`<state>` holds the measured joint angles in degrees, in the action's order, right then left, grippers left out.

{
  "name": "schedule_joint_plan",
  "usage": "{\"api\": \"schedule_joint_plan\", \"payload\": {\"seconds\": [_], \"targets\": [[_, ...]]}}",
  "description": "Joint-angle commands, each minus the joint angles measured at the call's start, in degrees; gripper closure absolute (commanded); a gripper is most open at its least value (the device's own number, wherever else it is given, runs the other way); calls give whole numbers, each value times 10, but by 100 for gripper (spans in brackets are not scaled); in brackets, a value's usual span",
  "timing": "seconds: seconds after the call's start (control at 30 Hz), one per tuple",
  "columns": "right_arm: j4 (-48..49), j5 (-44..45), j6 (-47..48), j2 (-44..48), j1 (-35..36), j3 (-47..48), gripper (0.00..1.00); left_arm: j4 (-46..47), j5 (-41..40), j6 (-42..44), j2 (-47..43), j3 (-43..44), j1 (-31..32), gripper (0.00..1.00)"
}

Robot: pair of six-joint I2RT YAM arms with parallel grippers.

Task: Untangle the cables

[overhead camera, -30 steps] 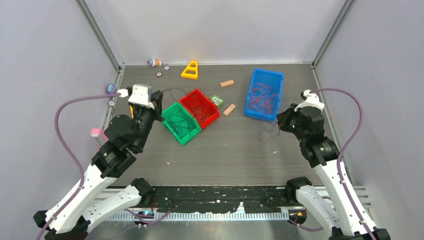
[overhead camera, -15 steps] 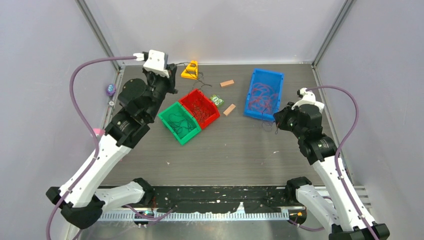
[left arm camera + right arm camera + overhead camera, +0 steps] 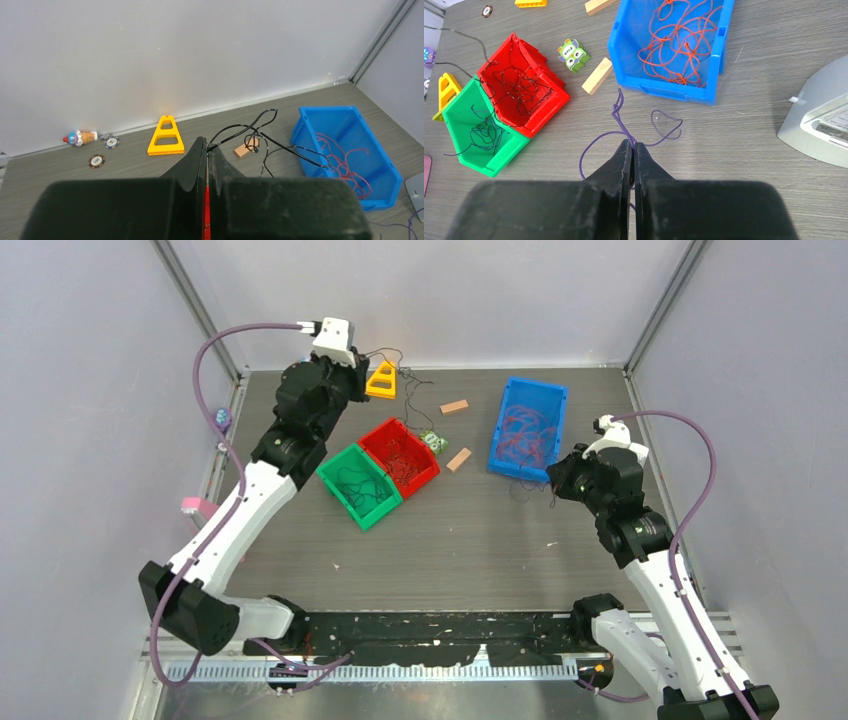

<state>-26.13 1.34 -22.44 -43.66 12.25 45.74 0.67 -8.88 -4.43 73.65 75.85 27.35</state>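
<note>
The left bin (image 3: 324, 477) touches the middle bin (image 3: 428, 468); the right bin (image 3: 499, 432) stands well apart. A block (image 3: 459, 460) lies between. Cables (image 3: 527, 430) lie in each.

"Robot lab, no doubt about it, and a closed test cell at that. Plain pale wall panels (image 3: 430, 300) rise behind the blue bin (image 3: 528, 390), with bare metal posts (image 3: 200, 310) in the corners."

"And look this side of that bin: the left arm (image 3: 240, 510) and right arm (image 3: 650, 570) are bolted to the near edge of the dark tabletop (image 3: 470, 540), trailing mauve hoses (image 3: 243, 328)."

"Props everywhere. There's a red bin (image 3: 400, 455) and a green bin (image 3: 360, 485) left of the blue one, which has cables (image 3: 522, 430) heaped inside it. Wooden blocks (image 3: 459, 459) lie between, and a yellow triangle (image 3: 381, 381) and poker chips (image 3: 96, 161) sit farther left."
</note>
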Motion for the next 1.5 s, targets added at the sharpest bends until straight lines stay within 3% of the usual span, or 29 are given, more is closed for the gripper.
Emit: {"api": "schedule_joint_plan", "payload": {"seconds": [0.0, 0.23, 0.63, 0.87, 0.97, 1.13, 1.37, 1.47], "targets": [[27, -4, 10, -4, -1, 20, 94, 50, 31, -22, 22, 8, -15, 100], [28, -4, 11, -6, -1, 17, 95, 96, 4, -28, 32, -81, -26, 100], [28, -5, 10, -11, -1, 15, 94, 70, -46, 24, 45, -204, -25, 100], [28, -29, 10, -13, -1, 16, 95, -17, -77, 106, 109, -193, -2, 100], [28, -30, 10, -17, -1, 19, 95, -107, -68, 127, 160, -139, 8, 100], [28, -39, 10, -24, -1, 23, 95, -277, 28, 126, 274, 12, 9, 100], [21, -34, 10, -14, -1, 20, 95, -512, 105, 108, 479, 304, 1, 100], [18, -31, 11, -11, -1, 20, 95, -640, 98, 106, 578, 437, 1, 100]]}}
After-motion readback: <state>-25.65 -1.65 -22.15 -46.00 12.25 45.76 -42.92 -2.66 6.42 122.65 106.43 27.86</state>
